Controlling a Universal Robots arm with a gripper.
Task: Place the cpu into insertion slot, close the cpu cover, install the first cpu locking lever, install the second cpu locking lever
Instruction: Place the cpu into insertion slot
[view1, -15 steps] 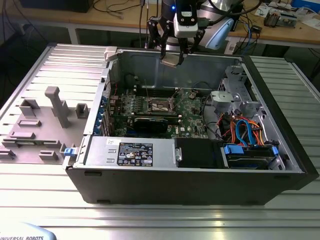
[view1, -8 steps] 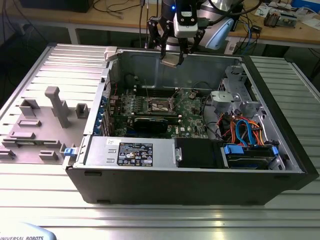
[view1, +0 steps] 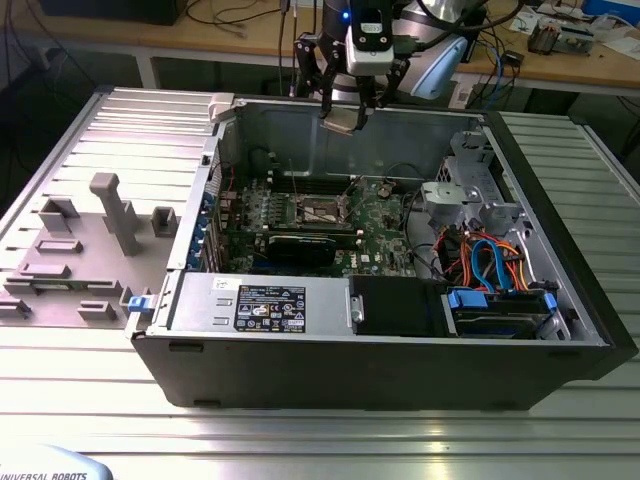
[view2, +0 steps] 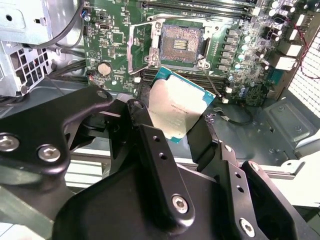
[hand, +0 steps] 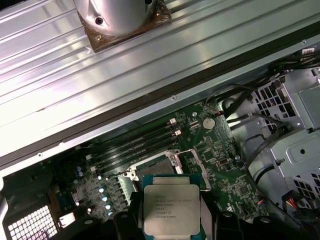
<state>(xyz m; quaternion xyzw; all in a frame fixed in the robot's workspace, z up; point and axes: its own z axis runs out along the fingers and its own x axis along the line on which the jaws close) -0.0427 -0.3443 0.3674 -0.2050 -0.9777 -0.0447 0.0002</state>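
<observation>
Ribbed metal surface (view1: 300, 440) carrying an open computer case (view1: 560, 300), first step in hand
Claw (view1: 347, 108) grips the cpu (view2: 175, 112) above the case's far edge; the insertion slot (view2: 181, 44) is empty, so placing needs exact squaring

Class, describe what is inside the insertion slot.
In the second wrist view the slot is empty, its centre bare; the cpu is in the claw. In the first wrist view the cpu covers part of it.

cpu (hand: 171, 208) hides part of the insertion slot (hand: 152, 164) in first wrist view; gripper fingers (view2: 155, 150) cover two cpu corners in second wrist view.
</observation>
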